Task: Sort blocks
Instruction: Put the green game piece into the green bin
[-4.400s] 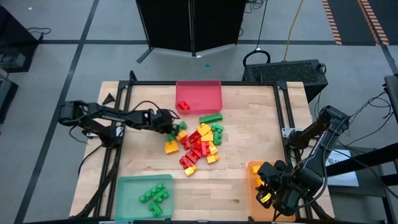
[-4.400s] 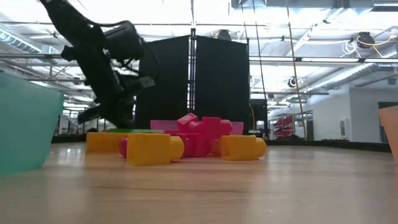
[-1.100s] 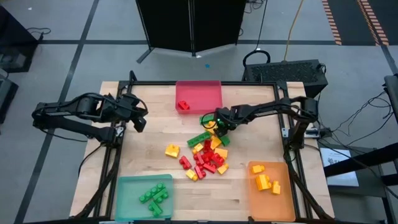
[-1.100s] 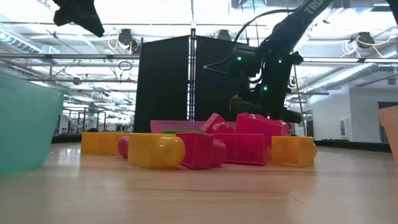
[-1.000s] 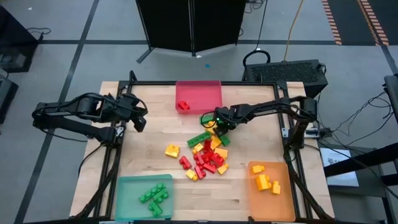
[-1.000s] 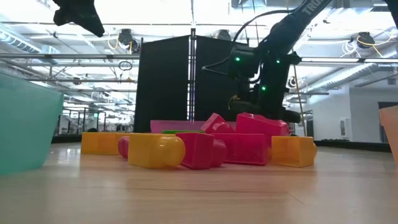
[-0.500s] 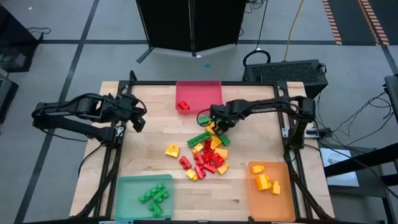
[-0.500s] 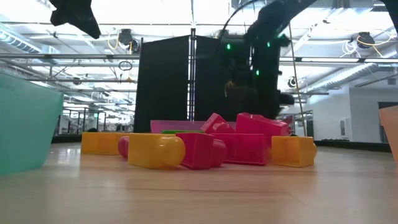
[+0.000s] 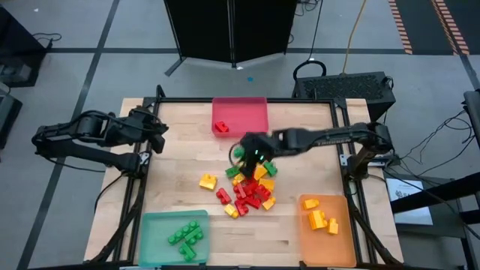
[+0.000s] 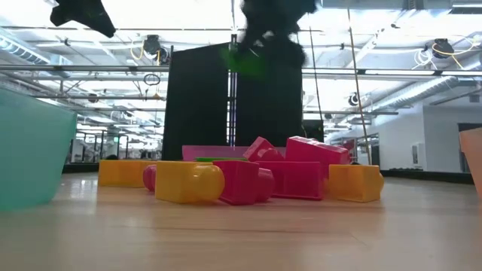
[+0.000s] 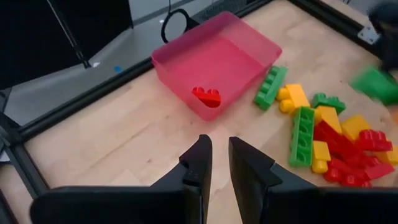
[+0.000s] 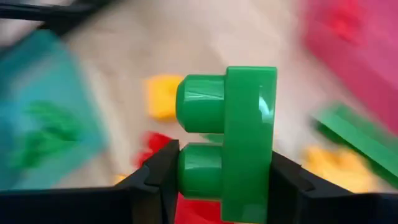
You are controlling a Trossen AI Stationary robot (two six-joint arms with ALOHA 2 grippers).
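Overall: a wooden table (image 9: pixel 180 202) seen from above, with trays along its edges and a heap of bricks in the middle.
Green tray (image 9: pixel 174 237): at the near left corner of the table; several green bricks lie inside it.
Orange tray (image 9: pixel 324 219): at the near right corner; a few yellow-orange bricks lie in it.
Pile of bricks (image 9: pixel 246 186): red, yellow-orange and green pieces heaped at the table's middle, touching one another; one yellow brick (image 9: pixel 207 181) lies just to the left of the heap, apart from it.
Right gripper (image 9: pixel 245 152): reaches in from the right side and hangs over the far left edge of the pile, raised well above the table in the low view; its two fingers are closed against a green brick.
Green brick (image 12: pixel 233 143): a small two-stud piece, clamped between the right fingers, studs pointing sideways in the wrist view; lifted clear of the heap.
Long green bricks (image 11: pixel 303 135): two lie flat at the far side of the pile, one nearer the red tray.
Left gripper (image 11: pixel 216 163): hangs above the far left part of the table, well apart from the pile; its fingers stand a narrow gap apart and hold nothing.
Red tray (image 9: pixel 240 115): at the far edge, middle; one red brick (image 11: pixel 206 96) lies inside, near its left wall.
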